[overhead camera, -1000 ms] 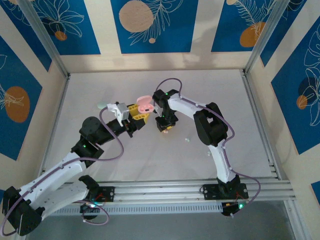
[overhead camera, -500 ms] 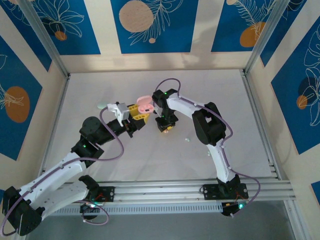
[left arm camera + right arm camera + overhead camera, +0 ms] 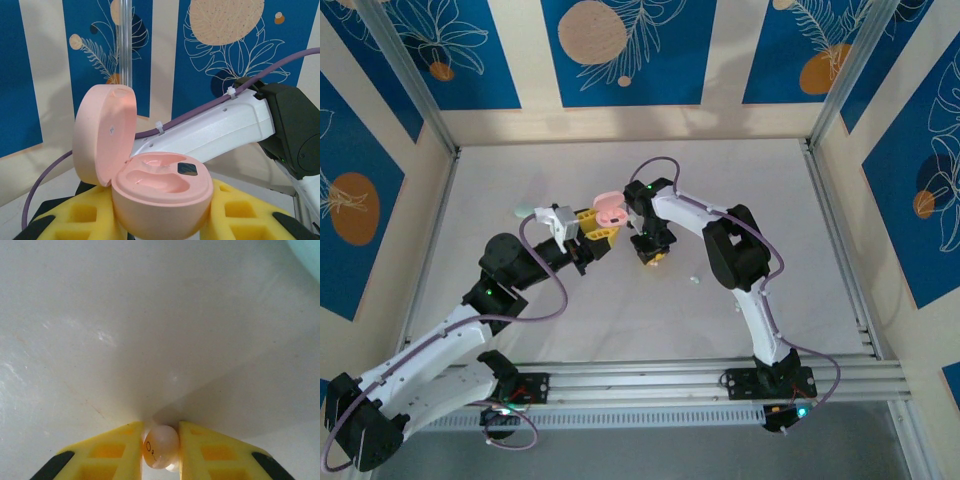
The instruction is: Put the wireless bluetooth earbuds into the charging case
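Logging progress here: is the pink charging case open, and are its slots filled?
Open and empty: the pink case has its lid hinged up, and both moulded slots hold no earbud.

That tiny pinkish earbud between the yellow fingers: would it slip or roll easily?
Probably slippery: the earbud looks smooth, glossy and rounded. Likely very light, being far smaller than the right gripper pinching it. Dropped, it might roll.
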